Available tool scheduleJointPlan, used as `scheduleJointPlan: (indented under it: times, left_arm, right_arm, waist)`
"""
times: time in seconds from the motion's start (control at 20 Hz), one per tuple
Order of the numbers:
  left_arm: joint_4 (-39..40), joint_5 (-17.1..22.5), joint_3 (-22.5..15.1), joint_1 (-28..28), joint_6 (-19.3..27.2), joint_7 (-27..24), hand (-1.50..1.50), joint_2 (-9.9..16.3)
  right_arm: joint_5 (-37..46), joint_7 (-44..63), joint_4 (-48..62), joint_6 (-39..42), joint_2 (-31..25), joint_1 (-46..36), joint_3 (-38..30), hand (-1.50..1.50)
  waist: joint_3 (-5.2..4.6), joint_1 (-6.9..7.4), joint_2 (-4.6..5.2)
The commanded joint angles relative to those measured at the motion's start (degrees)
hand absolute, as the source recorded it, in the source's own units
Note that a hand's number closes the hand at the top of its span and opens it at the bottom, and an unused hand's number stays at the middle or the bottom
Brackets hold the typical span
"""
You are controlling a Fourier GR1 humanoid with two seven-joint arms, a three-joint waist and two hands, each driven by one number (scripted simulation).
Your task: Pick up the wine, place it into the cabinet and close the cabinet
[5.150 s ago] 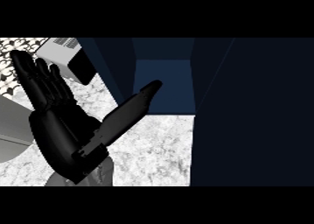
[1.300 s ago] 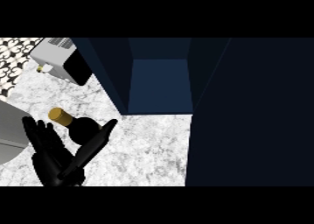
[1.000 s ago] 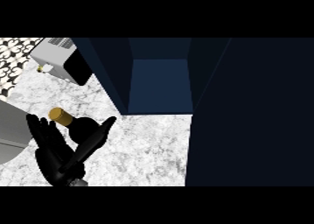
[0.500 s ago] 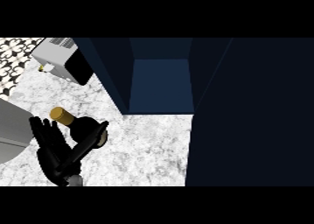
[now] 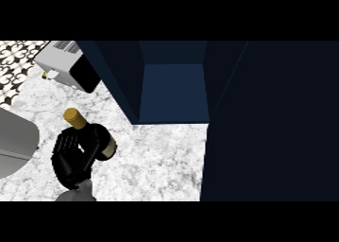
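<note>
In the lower left of the frame, one black hand (image 5: 72,158) is coming in from the bottom edge on a grey forearm (image 5: 77,194). Given its position at the left side of the view, it reads as the robot's left hand. Its fingers (image 5: 66,144) are curling round the dark body of the wine bottle (image 5: 95,137), and they are hiding much of the bottle's lower part. The right hand is not showing anywhere in the view.

The wine bottle is sitting in the left half of the frame, above the marbled white counter (image 5: 158,160). Its gold cap (image 5: 73,116) is pointing toward the upper left, clear of the fingers, and a pale tan label (image 5: 109,149) is showing at the hand's right edge. Whether the bottle's base is touching the counter cannot be told (the hand is covering it).

The dark blue cabinet (image 5: 173,94) is occupying the upper centre of the frame. Its opening is facing the viewer and a lighter blue inner panel is showing inside. The cabinet door (image 5: 276,123) is filling the right side of the frame as a large, near-black panel running from top to bottom. The bottle is lying left of the cabinet opening and apart from it, outside the cabinet.

In the upper left, a white appliance with a black front (image 5: 71,66) is standing on the counter, next to a patterned black-and-white wall section (image 5: 12,64). At the far left edge, a grey curved object is standing on the counter, near the hand but not touching it.
</note>
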Motion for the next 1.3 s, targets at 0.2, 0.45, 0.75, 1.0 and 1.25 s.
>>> scheduleJointPlan:
  times: [0.2,0.45,0.75,1.0,1.25]
  left_arm:
    - [8.18,-5.42,-4.92,-2.11,-8.90,3.24,1.50,8.01]
    - [4.76,-7.66,-12.90,3.29,-27.16,5.28,1.50,16.89]
    - [6.70,-10.41,-9.67,1.64,-30.72,-2.43,1.50,17.54]
    - [0.42,-10.71,-6.37,3.33,-29.07,-2.74,1.50,19.44]
    - [-16.17,-7.53,-9.41,6.20,-29.17,8.30,1.50,18.96]
  right_arm:
    - [-2.78,2.31,-5.62,-1.30,1.02,-0.05,0.03,-1.50]
    - [-0.78,0.55,-2.89,-1.10,1.70,-0.73,1.41,-1.50]
    - [-4.66,5.00,-7.33,0.17,-0.56,0.66,-1.55,-1.50]
    - [-9.27,5.63,-8.07,1.75,-1.28,0.54,-4.59,-1.50]
    - [-7.01,-0.43,-5.41,3.49,0.88,5.27,-3.84,-1.50]
  waist:
    - [-0.16,-0.27,0.15]
    - [-0.17,0.16,0.06]
    - [-0.17,0.42,0.14]
    - [-0.14,0.62,0.08]
    - [-0.03,0.81,-0.07]
